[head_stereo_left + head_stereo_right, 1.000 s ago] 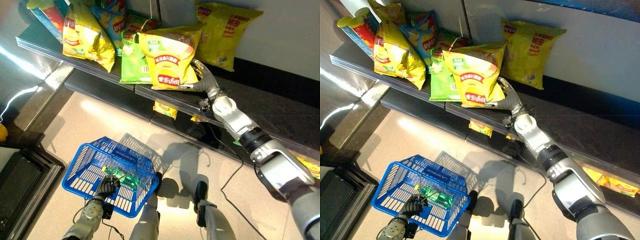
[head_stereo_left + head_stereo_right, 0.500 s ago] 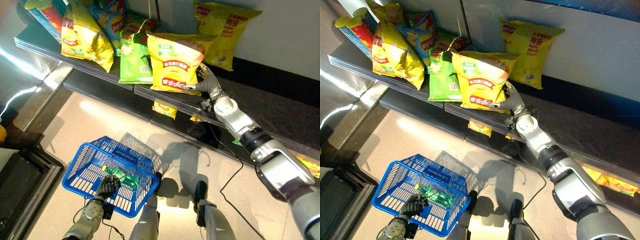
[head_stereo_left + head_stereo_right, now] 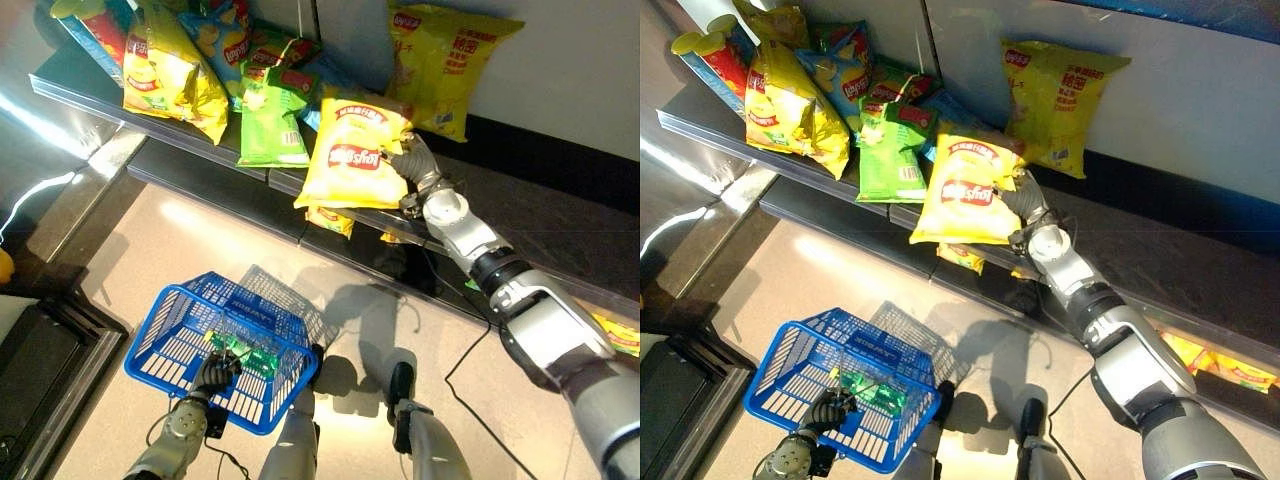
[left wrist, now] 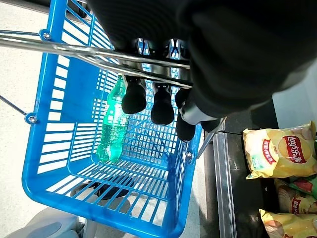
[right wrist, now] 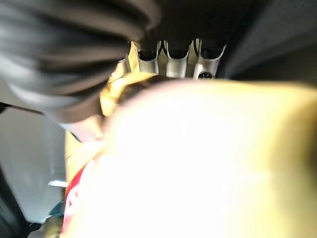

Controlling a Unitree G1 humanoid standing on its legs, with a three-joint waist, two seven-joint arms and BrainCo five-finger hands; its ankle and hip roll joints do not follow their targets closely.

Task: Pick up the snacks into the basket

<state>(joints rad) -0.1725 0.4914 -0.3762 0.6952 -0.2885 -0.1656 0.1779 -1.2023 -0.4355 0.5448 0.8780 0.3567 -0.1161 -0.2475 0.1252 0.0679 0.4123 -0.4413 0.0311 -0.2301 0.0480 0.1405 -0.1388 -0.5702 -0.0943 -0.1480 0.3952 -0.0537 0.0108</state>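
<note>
My right hand (image 3: 412, 162) is shut on a yellow snack bag (image 3: 355, 150), which hangs tipped forward past the front edge of the upper shelf (image 3: 95, 100); the same bag (image 5: 198, 158) lies against the fingers in the right wrist view. Low at the left, my left hand (image 3: 212, 374) is shut on the metal handle (image 4: 89, 54) of the blue basket (image 3: 170, 345). A green bottle (image 4: 111, 124) lies inside the basket (image 4: 44, 163).
More snack bags stay on the upper shelf: yellow ones (image 3: 165, 70), a green one (image 3: 268, 120), a blue one (image 3: 222, 35) and a large yellow one (image 3: 445, 60) against the back wall. Smaller yellow bags (image 3: 330, 218) lie on the lower shelf. Beige floor surrounds the basket.
The yellow bag in my right hand has swung from upright on the shelf to tipped forward and down over the shelf edge. The basket and left hand have not moved.
</note>
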